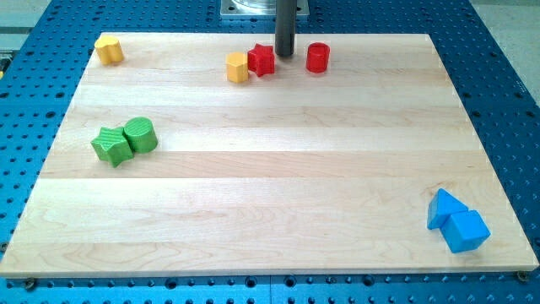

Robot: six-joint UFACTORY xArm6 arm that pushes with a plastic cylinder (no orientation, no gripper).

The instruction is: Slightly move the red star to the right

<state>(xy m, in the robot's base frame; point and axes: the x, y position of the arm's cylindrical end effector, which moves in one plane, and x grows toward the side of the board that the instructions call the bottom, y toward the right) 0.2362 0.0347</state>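
Note:
The red star lies near the view's top centre of the wooden board. A yellow block touches its left side. A red cylinder stands a short way to its right. My tip is the lower end of the dark rod. It sits just right of the red star, between the star and the red cylinder, close to or touching the star's right edge.
A yellow block sits at the top left corner. A green star and a green cylinder touch each other at the left. A blue triangle and a blue cube sit together at the bottom right.

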